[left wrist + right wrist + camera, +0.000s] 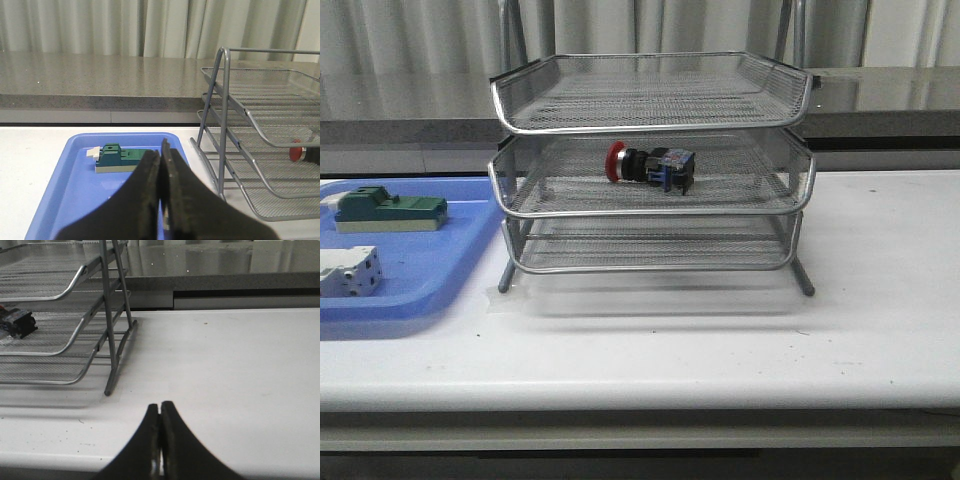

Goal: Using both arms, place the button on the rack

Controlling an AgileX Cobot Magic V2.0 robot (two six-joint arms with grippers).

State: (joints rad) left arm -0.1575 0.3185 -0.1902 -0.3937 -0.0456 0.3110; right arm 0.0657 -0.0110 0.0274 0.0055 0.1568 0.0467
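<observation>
Where the button (650,166) lay was the middle tier of the rack (651,170), on its side on the mesh, the red head toward the robot's left and the blue rear block toward the right, roughly at the centre of that shelf. Nothing was touching it. The top and bottom shelves held nothing that I could see. From the left wrist camera the red head and part of the black body showed, behind the wire edge of the middle shelf; from the right wrist camera only the dark rear end showed, on the same shelf.

The rack stood on the white table (840,320), its metal legs planted on the surface. Just beside it, on the robot's left, sat a blue tray (420,275) with a green block (388,210) toward its back and a white-grey block (348,272) nearer the front, the two apart from each other.

Neither arm showed in the front camera. The left gripper (161,165) hung over the blue tray, its two black fingers pressed together with nothing between them. The right gripper (160,412) hung over bare table on the rack's other side, clear of its leg, fingers likewise clamped together and holding nothing.
</observation>
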